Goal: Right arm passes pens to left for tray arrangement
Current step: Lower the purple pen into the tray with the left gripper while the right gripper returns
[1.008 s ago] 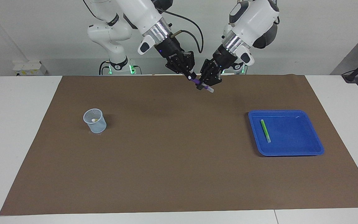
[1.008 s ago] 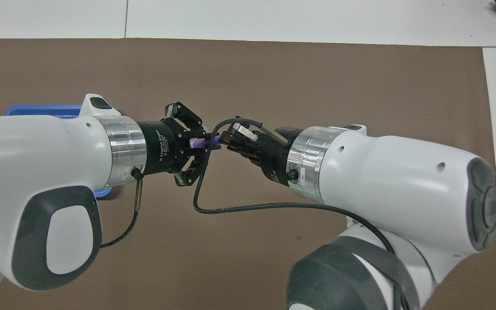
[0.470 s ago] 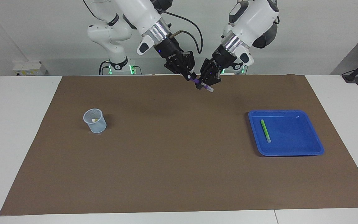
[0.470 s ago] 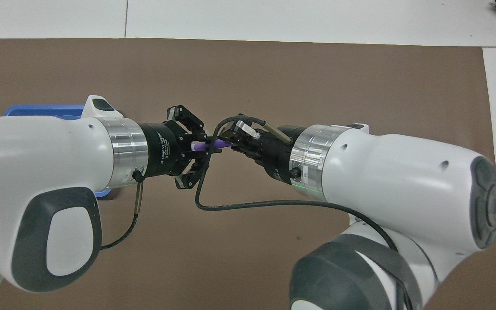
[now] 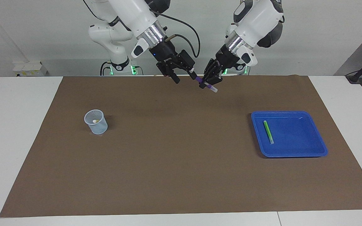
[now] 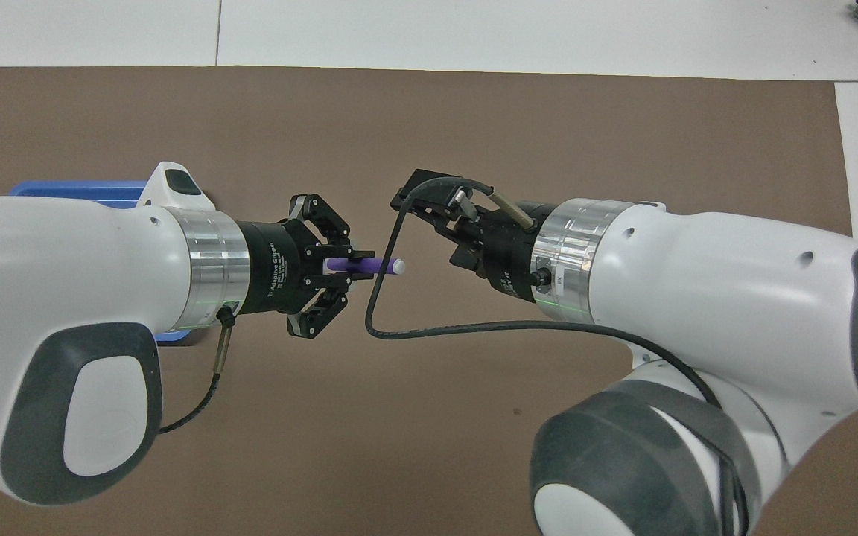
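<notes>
Purple pen (image 5: 205,84) hangs in the air above the middle of the brown mat (image 5: 181,163), pinched in the fingers (image 6: 339,264) of the left gripper (image 5: 208,84); its pale end (image 6: 398,265) sticks out toward the right gripper (image 5: 184,75). That gripper's fingers (image 5: 175,79) are spread wide and hold nothing. It hovers just beside the pen without touching it, a clear gap between the two grippers in the overhead view.

Green pen (image 5: 268,131) lies flat in the blue tray (image 5: 313,150), close to the tray's rim on the side toward the middle of the mat, its pale end pointing away from the robots. The tray sits on the mat toward the left arm's end of the tabletop (image 5: 20,141).

Toward the right arm's end of the mat stands a small translucent cup (image 5: 96,121), well apart from the tray. A pale, yellowish pen end (image 5: 95,121) shows inside it; the rest of that pen is too hidden to describe.
</notes>
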Controlling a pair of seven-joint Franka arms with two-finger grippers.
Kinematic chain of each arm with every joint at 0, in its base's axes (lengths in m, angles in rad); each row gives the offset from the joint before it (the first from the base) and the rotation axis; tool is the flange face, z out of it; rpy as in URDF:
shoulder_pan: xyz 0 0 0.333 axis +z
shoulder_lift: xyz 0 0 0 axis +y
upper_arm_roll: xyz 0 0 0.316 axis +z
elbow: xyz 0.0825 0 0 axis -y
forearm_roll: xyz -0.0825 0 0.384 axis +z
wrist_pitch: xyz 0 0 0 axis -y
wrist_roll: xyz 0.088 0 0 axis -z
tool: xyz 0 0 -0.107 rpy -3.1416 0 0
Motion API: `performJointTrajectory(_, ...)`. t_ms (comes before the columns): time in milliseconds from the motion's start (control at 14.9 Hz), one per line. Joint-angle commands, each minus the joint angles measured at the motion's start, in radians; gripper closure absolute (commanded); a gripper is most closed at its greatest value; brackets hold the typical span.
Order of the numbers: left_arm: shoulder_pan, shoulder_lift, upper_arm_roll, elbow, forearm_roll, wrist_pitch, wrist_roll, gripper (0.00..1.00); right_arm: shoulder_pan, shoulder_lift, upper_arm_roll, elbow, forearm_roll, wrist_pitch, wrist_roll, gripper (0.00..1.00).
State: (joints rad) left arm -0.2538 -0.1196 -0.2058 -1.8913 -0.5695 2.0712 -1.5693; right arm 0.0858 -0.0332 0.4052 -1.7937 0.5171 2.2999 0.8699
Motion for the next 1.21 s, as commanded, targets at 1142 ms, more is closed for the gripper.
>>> performJointTrajectory(1142,0.444,-0.071,0.002,-0.035,0.494,-0.496,1.559,1.0,-0.464,-0.07,0.004,-0.173,-0.361,-0.372,-0.98,0.0)
